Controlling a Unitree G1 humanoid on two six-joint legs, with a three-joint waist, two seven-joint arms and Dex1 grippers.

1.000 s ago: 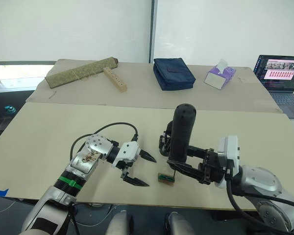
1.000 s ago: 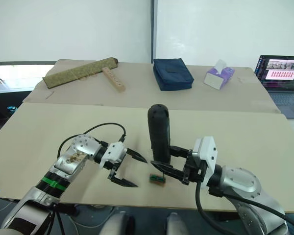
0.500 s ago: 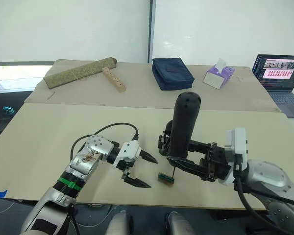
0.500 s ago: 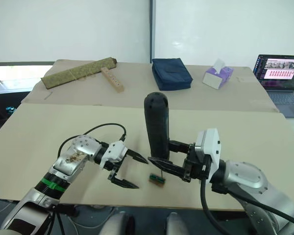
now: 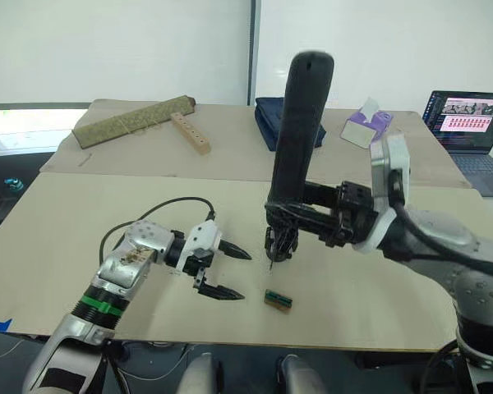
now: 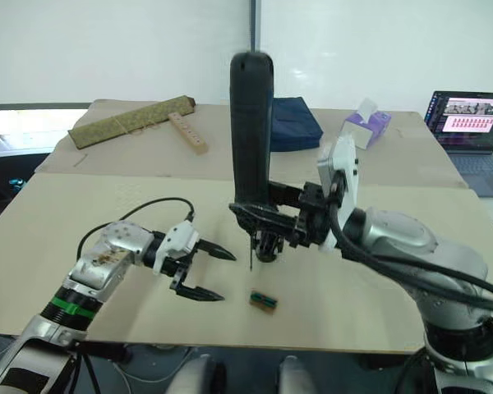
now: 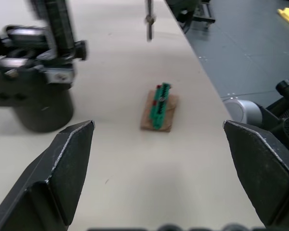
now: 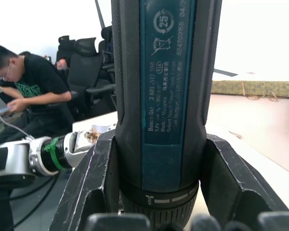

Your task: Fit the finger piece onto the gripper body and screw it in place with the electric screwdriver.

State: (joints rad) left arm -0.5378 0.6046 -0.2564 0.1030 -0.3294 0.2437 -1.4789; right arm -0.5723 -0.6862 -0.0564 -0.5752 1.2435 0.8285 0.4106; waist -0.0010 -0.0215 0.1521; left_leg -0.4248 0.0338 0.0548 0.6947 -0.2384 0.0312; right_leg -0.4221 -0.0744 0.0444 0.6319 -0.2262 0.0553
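Gripper body (image 7: 36, 103) half hidden behind electric screwdriver (image 5: 300, 139) clamped upright in right tool (image 5: 300, 215); left tool (image 5: 222, 271) spread apart, empty.

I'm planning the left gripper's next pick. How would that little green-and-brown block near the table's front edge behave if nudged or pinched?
The green-and-brown block is probably light, so a nudge would likely slide it across the smooth table. It lies flat, so it should not roll. Its low profile may make pinching fiddly for the open left gripper.
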